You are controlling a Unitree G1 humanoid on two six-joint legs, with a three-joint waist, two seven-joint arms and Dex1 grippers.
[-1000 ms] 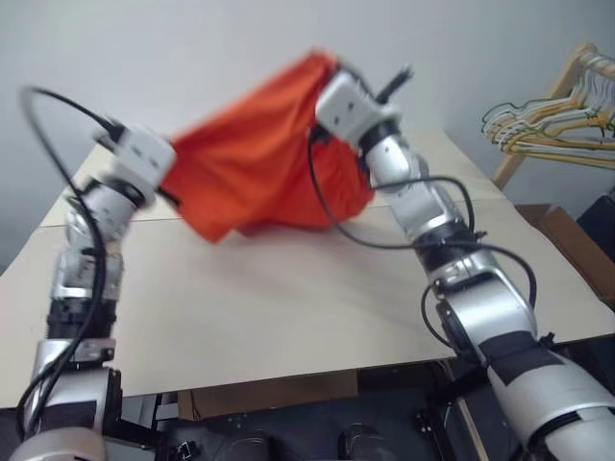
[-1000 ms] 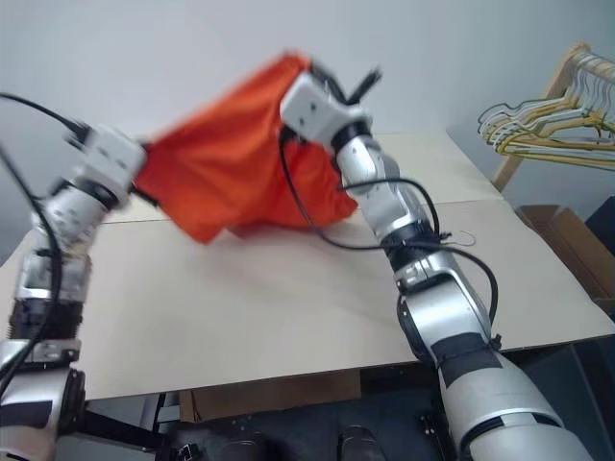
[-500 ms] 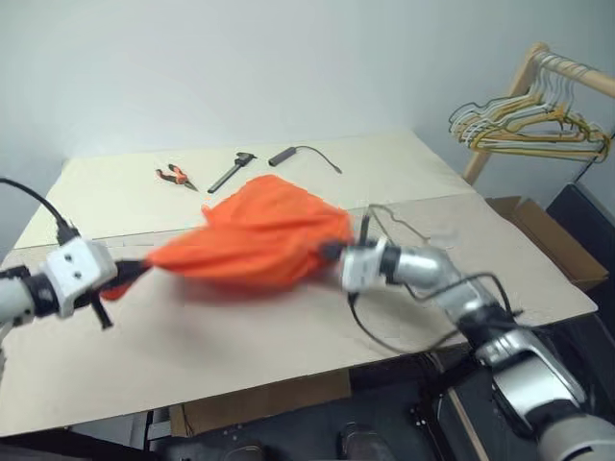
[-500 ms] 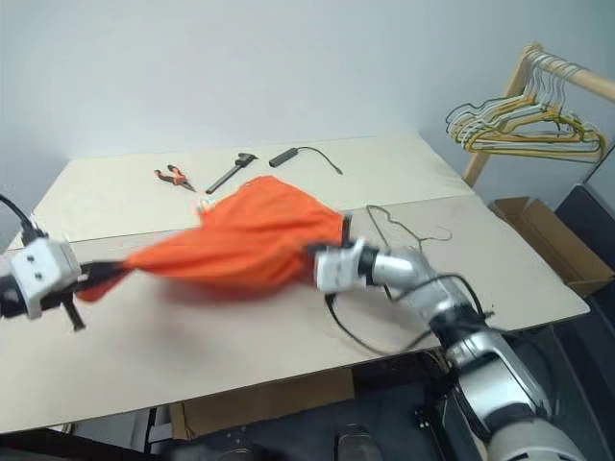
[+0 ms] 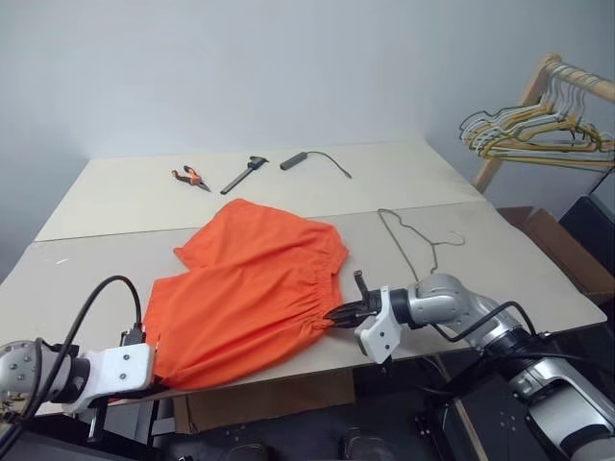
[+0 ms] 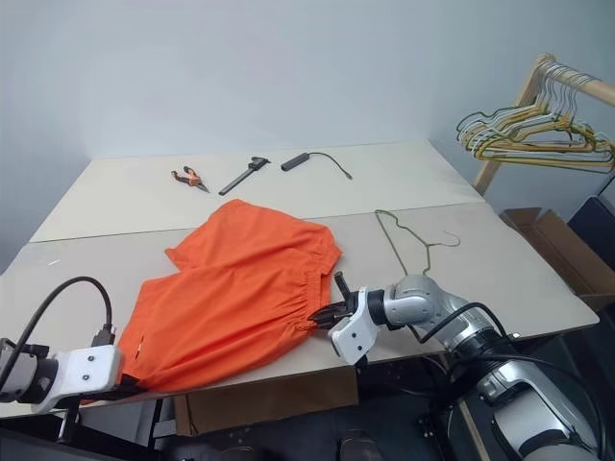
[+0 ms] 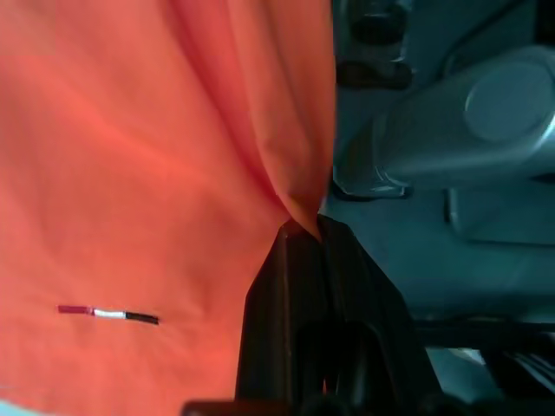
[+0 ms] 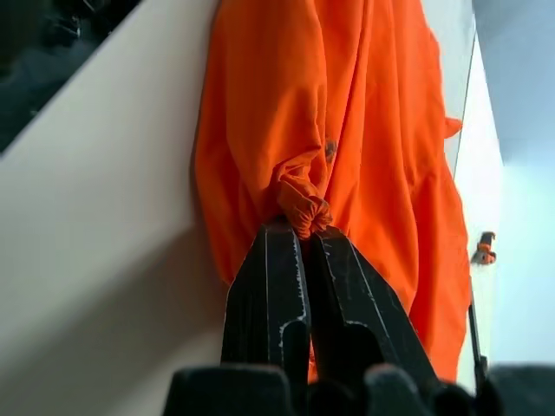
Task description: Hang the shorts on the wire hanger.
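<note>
We are pinning bright orange cloth shorts flat on the pale beige surface, one pincer clamped on each end.

We are gripping the gathered waistband's corner with our right pincer, clenched on a bunch of cloth near the front edge, and our left pincer is clenched on the hem at the near left corner, where the cloth is hanging over the edge. Likely we are holding both ends to keep the shorts spread and unwrinkled so the waist is ready for threading. The thin olive-gold triangular wire hanger is lying flat just beyond the right pincer, apart from the shorts, hook pointing right. Orange-handled pliers, a black tool and a black cabled stick are sitting at the far side, well apart.
</note>
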